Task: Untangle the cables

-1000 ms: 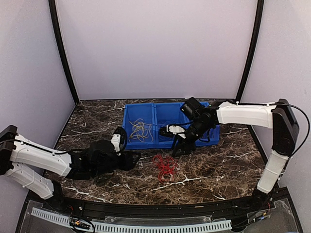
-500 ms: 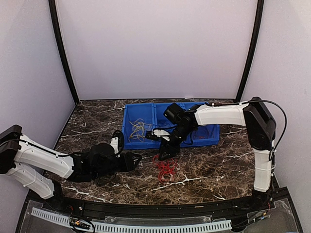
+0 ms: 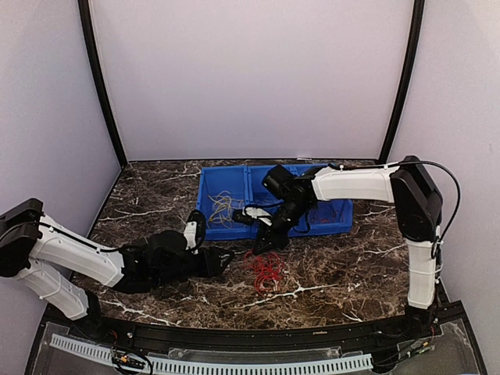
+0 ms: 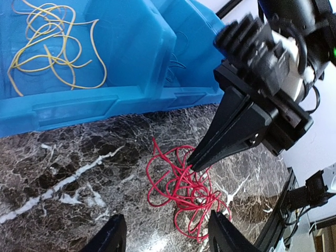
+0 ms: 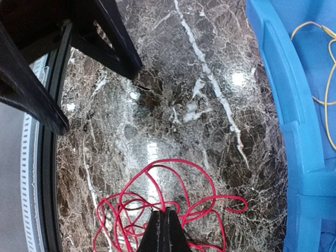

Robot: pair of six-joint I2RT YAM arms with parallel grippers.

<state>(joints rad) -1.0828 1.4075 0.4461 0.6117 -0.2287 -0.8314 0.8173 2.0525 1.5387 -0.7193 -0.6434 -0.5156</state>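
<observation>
Lying loose on the marble table (image 3: pixel 351 266), just in front of the 3 blue bins (image 4: pixel 131 52), the red cables (image 4: pixel 181 189) are forming 1 open knot of thin overlapping loops, with 1 free end sticking up toward the bins. The yellow cables (image 3: pixel 224 208) are sitting apart from them, inside the left bin.

Your right gripper (image 4: pixel 193 167) is showing its fingers pressed together, tips down in the top of the red knot. Your left gripper (image 4: pixel 165 215) is lying low on the left side of the knot, fingers spread with nothing between them.

Comparing with 1 second ago: the right gripper was hanging at the bins' front edge with its fingers apart, and it is now down at the knot and closed. The left arm is reaching slightly nearer the knot. The red loops are looking much the same.

You are not getting a clear look at whether a strand is pinched. The right wrist view is cutting off the knot's lower half. The thin strands in the right bin (image 3: pixel 326 211) are looking red.
</observation>
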